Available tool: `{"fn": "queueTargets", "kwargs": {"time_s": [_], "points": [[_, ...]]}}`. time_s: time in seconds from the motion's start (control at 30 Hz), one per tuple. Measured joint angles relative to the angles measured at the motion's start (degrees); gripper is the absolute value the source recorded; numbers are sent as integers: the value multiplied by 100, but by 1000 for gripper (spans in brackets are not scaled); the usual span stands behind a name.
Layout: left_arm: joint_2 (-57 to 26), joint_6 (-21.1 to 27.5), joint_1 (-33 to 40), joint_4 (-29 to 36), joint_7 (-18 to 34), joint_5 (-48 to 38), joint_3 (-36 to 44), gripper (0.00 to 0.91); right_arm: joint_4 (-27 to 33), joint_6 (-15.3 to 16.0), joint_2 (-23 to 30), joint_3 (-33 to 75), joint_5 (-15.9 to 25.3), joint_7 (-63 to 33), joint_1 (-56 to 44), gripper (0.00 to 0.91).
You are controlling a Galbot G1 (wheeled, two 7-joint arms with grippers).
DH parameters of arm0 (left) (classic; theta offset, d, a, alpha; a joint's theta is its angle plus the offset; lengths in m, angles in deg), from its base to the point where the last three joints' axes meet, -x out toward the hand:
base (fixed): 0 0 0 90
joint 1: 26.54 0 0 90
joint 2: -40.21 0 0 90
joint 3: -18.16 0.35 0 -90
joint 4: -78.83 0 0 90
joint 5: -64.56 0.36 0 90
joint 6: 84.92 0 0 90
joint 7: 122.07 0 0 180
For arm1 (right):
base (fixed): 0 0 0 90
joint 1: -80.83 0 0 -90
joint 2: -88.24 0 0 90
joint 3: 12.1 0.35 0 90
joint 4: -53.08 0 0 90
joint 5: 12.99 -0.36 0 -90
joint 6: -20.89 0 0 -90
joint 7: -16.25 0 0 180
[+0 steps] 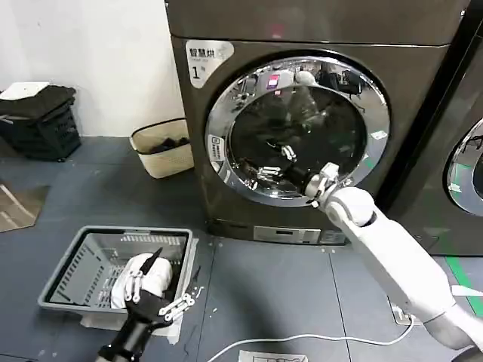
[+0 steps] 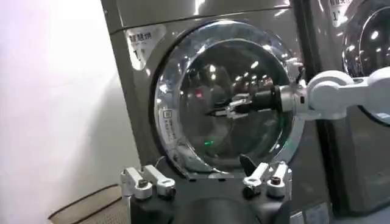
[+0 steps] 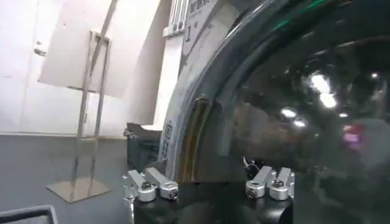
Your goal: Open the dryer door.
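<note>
Two arms: the right one works at the door, the left one waits well above the floor.
Dryer door (image 1: 298, 128): a round porthole with a wide chrome ring and dark glass, on the front of the grey-brown dryer (image 1: 226, 45) labelled "1". In the head view it looks seated in the front panel, so it reads as not yet swung out.
Right gripper (image 1: 266, 172): stretched forward at the lower part of the door glass, just inside the chrome ring on the robot's left. In the left wrist view (image 2: 226, 109) its jaws stand wide open in front of the glass with nothing clearly between them; whether they touch the door cannot be told.
Right wrist view: the ring's edge (image 3: 201, 134) and the dryer's front panel sit very near the camera, with a narrow seam between them.
Left gripper (image 1: 155, 290): parked well above the floor and a grey laundry basket (image 1: 72, 271) holding white cloth; jaws spread wide and empty.
Step in hand: by the look of it, reaching for a hold on the door's edge.
Next move: likely needs the jaws brought to the ring's rim or a catch there, closed on it, then drawn back along the door's swing.
Neighbouring machine (image 1: 464, 151): stands on the robot's right, not the one meant.
</note>
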Motion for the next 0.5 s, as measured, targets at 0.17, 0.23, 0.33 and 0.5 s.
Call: {"fn": "queueTargets", "kwargs": {"time_s": [0.17,0.23,0.33,0.5], "points": [[10,-2,3,-5,0,0,-1,907,157,0,106,-127,11,16,119,907],[11,-2,3,-10,-1,0,-1,907,217,-1,146,-165,16,23,160,907],[13,-2,1,-14,-2,0,-1,907,314,-4,215,-228,29,34,235,907],[13,-2,-1,-14,-2,0,-3,907,480,-9,342,-322,92,57,371,907]]}}
